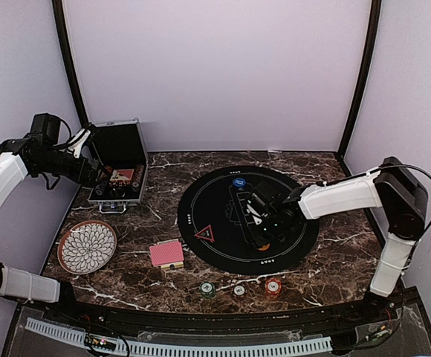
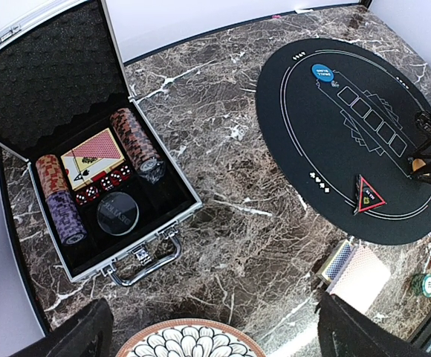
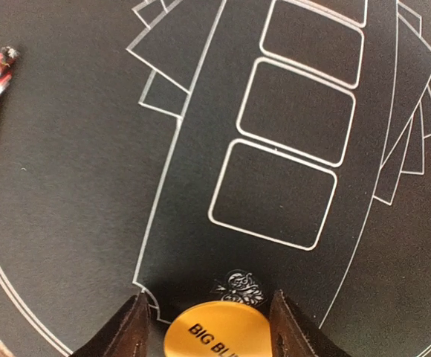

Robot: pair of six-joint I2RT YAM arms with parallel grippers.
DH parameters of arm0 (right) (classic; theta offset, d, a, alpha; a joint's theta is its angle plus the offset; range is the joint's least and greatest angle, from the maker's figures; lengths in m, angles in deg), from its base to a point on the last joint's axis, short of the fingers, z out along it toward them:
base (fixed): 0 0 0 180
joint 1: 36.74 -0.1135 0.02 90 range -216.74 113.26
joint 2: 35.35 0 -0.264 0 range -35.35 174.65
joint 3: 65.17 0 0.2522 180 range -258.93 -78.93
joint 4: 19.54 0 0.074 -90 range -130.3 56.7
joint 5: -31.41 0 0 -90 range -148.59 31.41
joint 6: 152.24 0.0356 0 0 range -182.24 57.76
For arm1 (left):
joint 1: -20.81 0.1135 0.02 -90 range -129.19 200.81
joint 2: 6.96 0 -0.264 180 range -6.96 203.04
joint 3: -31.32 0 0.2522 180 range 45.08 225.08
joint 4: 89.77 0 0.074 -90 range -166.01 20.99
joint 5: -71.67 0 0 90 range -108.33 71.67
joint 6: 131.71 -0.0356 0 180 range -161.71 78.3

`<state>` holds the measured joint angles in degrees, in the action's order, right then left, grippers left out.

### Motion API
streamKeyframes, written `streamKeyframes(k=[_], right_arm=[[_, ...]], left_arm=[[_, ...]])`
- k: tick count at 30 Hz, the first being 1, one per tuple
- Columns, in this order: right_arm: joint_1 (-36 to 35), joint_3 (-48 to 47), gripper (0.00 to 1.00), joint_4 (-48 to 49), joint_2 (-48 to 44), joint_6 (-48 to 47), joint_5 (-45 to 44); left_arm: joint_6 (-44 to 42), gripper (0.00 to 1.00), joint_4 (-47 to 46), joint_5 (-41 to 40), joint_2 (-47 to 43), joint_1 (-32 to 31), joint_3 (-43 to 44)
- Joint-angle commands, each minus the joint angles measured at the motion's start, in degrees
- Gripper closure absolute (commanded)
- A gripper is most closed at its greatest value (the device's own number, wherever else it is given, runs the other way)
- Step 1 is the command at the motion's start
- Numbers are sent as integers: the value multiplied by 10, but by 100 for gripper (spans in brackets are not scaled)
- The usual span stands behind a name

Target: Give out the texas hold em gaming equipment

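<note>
Placing orange disc (image 3: 215, 333) on black mat (image 3: 74, 186), below card outlines, between fingers of right claw (image 3: 208, 296); clamped or released, cannot tell. Left claw (image 2: 214, 303) spread wide, empty, near case (image 2: 44, 74). Next: set flat, release, lift straight.

Bright even light, soft shadows, curved edges

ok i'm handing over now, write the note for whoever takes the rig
Left gripper: open, empty, near the case.
Right gripper: over the mat, fingers flanking the orange disc; gripping or not, cannot tell.
On the mat: blue disc, triangle.
On the table: deck; green chip, white chip, red chip by the near edge.
Done: two markers placed, three chips out.
Left: probably the orange disc, dealing the deck, the chip stacks in the case.
</note>
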<state>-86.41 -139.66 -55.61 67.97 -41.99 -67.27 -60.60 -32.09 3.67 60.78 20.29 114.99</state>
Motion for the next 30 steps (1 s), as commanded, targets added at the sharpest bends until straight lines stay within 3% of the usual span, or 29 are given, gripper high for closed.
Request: streamKeyframes(k=[1, 10, 21, 30], right_arm=[[-6, 4, 46, 2, 8, 4, -14], [-6, 47, 53, -16, -34, 19, -48], [5, 119, 54, -39, -92, 35, -77], [25, 109, 49, -68, -128, 28, -87]], left_arm=[[-8, 1, 21, 6, -12, 3, -7], [-10, 1, 22, 8, -12, 3, -6], [-11, 1, 23, 7, -16, 3, -6], [-14, 1, 23, 9, -16, 3, -5]])
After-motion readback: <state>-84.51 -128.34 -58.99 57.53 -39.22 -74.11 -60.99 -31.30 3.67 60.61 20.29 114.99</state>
